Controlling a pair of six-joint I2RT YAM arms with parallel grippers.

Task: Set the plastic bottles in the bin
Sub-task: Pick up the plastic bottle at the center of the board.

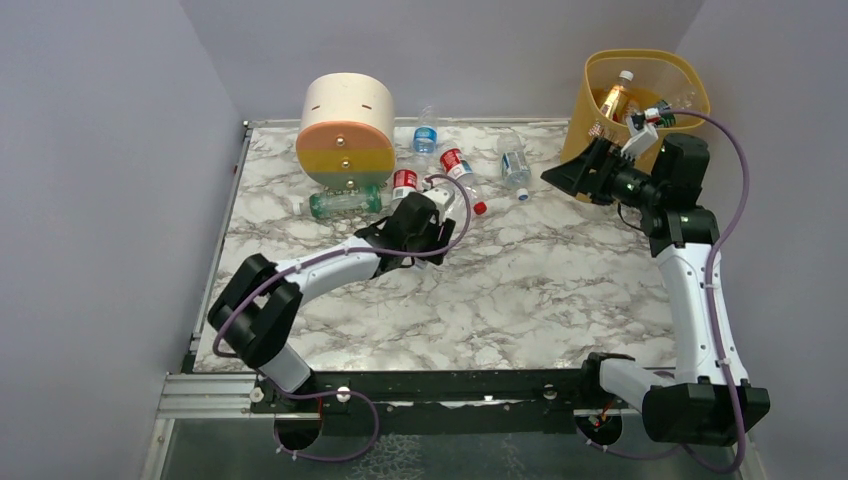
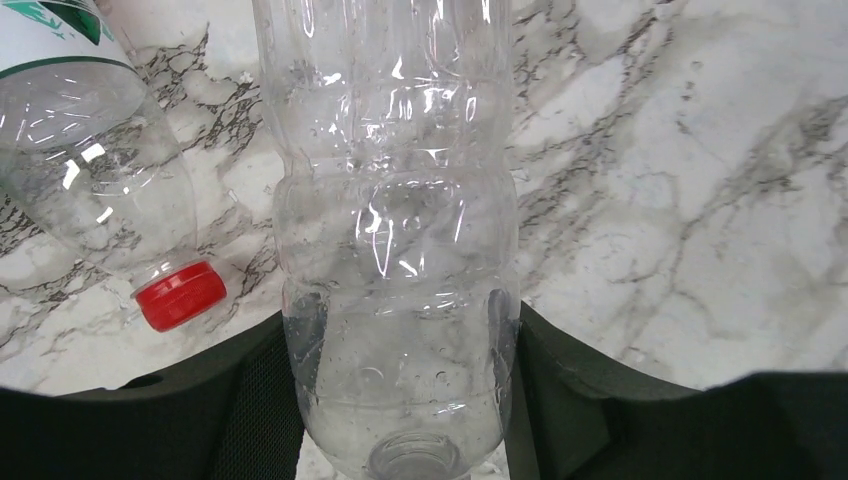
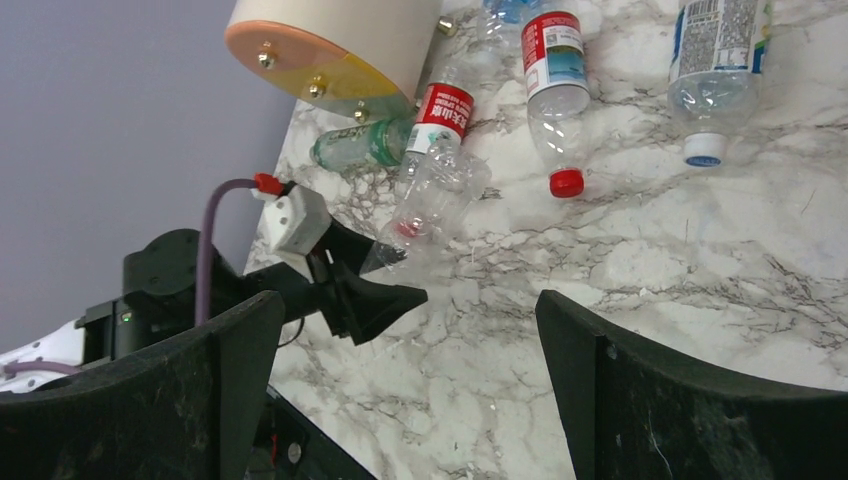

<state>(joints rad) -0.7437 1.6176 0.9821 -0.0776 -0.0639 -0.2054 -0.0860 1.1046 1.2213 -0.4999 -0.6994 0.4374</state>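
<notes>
Where the grey-veined white marble table (image 1: 560, 300) ended at its far right corner stood the tall translucent yellow-orange plastic bin (image 1: 583, 125), some bottles (image 1: 615, 98) inside; other small clear plastic bottles (image 1: 515, 165) lay loose toward the back; the left gripper (image 2: 400, 335) pinched one clear bottle (image 2: 400, 200) across its ribbed body; light, thin-walled and slick, it looked apt to buckle, so the stiffer neck seemed safer; the right gripper (image 3: 408, 300) gaped empty beside the bin.
</notes>
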